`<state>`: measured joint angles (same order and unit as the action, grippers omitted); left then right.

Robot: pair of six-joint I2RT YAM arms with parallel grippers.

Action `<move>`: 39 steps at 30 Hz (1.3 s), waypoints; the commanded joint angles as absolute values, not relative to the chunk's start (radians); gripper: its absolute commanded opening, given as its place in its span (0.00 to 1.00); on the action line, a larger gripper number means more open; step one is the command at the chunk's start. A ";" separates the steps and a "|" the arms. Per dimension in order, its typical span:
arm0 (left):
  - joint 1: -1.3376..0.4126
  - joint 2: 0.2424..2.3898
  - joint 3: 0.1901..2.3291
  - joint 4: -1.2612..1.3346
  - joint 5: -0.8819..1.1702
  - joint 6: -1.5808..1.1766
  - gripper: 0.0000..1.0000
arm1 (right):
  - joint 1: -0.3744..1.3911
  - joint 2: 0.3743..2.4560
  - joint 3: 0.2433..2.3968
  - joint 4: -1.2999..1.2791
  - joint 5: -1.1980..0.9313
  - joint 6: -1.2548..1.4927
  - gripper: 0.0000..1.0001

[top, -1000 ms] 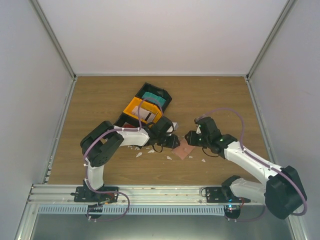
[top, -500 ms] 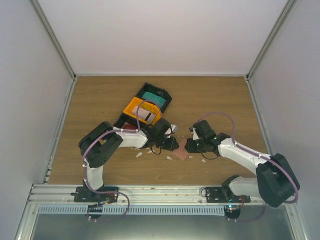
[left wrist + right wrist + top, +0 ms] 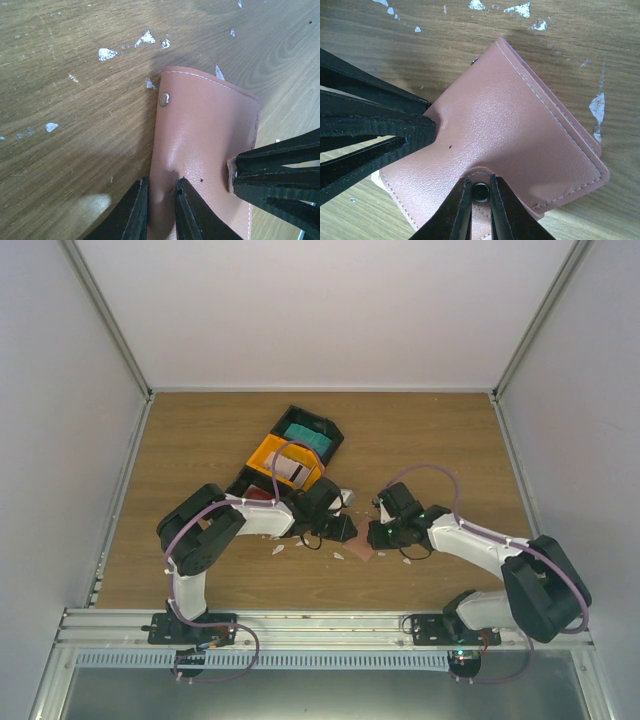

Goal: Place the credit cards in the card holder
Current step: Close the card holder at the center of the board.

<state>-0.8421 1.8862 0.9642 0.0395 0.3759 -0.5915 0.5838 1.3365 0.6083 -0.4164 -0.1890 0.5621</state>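
The card holder (image 3: 362, 548) lies folded on the table (image 3: 200, 440), in the middle. The left gripper (image 3: 160, 212) pinches its edge tight. The right gripper (image 3: 480, 200) pinches the snap tab. Next, I think, they pull it open gently.

Leather-like card holder (image 3: 510, 130) (slightly glossy)

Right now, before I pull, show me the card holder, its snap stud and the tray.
card holder (image 3: 205, 135): left wrist view, middle of its pink leather face.
snap stud (image 3: 164, 99): left wrist view, centre of the metal button.
tray (image 3: 262, 455): top external view, orange wall on its left side.
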 commanded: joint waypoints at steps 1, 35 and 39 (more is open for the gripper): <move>-0.864 1.884 0.930 -0.004 0.383 -0.584 0.19 | 0.626 1.427 0.572 -0.440 -0.114 0.548 0.11; -0.871 1.815 0.831 0.062 0.507 -0.564 0.27 | 0.677 1.256 0.521 -0.380 -0.051 0.876 0.44; -0.870 1.795 0.828 0.067 0.488 -0.576 0.29 | 0.647 1.270 0.512 -0.310 -0.110 0.826 0.35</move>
<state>-0.8581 1.8221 0.8536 0.0906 0.4778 -0.5831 0.6727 1.2484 0.5320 -0.4168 -0.0307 0.8581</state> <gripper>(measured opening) 0.271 0.387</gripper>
